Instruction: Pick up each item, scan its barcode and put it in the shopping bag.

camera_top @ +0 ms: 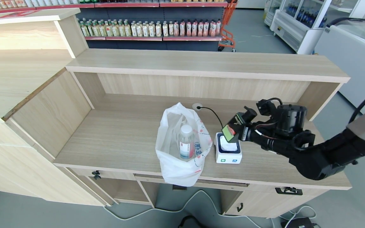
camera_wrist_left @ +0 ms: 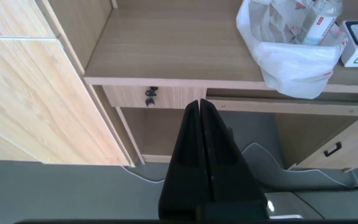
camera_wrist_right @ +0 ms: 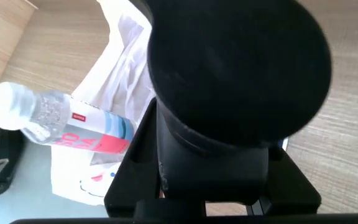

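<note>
Right gripper (camera_top: pixel 236 129) clamps a small green-and-red packet (camera_top: pixel 227 133) over the white box scanner (camera_top: pixel 228 155); the white plastic shopping bag (camera_top: pixel 173 167) sits just to its left.

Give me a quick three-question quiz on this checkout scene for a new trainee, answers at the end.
1. True or false: the bottle is already inside the shopping bag.
2. The right gripper holds a green and red item. Which thing is the item nearest to?
A. the scanner
B. the shopping bag
C. the bottle
3. Fill in the blank: the left gripper, low in front of the counter, has its fingers ____ (open or shut).

Key: 1 true; 2 A; 3 shut.
</note>
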